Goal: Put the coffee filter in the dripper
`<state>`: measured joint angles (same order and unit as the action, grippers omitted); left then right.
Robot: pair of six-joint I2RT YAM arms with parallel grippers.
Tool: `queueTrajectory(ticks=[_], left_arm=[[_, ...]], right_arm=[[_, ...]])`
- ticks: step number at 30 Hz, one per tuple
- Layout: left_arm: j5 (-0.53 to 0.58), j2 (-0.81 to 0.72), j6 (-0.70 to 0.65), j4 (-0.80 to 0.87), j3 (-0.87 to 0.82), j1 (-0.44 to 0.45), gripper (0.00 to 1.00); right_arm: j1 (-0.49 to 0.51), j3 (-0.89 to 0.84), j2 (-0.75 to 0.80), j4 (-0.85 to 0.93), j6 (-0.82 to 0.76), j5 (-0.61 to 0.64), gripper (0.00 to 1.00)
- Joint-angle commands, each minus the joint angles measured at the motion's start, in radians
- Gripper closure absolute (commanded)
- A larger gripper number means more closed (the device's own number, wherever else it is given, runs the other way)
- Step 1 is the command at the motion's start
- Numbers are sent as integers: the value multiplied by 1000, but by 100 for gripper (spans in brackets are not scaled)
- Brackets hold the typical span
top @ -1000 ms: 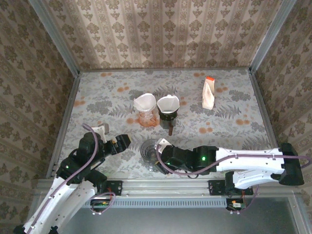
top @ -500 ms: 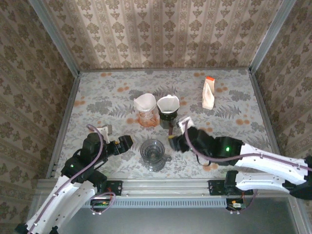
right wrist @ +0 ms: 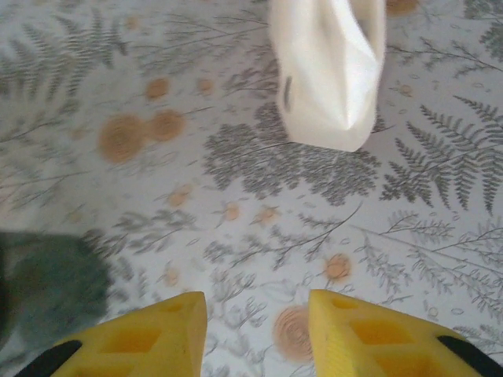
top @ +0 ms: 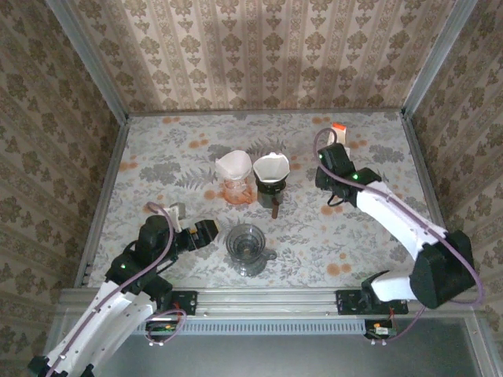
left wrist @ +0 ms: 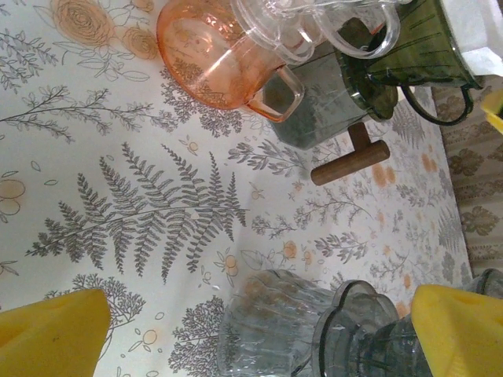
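Off to fetch a filter.
Swings right gripper (right wrist: 257,314) from dripper (top: 246,245) at near edge of table (top: 377,228) across to filter pack (right wrist: 330,71) by far right corner, jaws narrowing on nothing; keeps left gripper (top: 195,234) wide beside dripper. Means no filter in hand yet.

Glass dripper (left wrist: 277,326) partly below frame edge
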<state>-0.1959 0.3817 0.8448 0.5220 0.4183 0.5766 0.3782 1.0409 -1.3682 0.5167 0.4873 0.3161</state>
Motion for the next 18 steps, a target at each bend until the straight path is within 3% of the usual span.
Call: queueTrajectory(ticks=[1, 10, 18], left_arm=[[-20, -2, 5, -32, -11, -9, 0], [-43, 40, 14, -75, -37, -14, 0], [-55, 76, 23, -102, -52, -23, 0]], right_arm=[[-40, 82, -81, -40, -43, -9, 64], [-93, 346, -373, 46, -246, 161, 75], [-142, 452, -480, 38, -337, 195, 76]])
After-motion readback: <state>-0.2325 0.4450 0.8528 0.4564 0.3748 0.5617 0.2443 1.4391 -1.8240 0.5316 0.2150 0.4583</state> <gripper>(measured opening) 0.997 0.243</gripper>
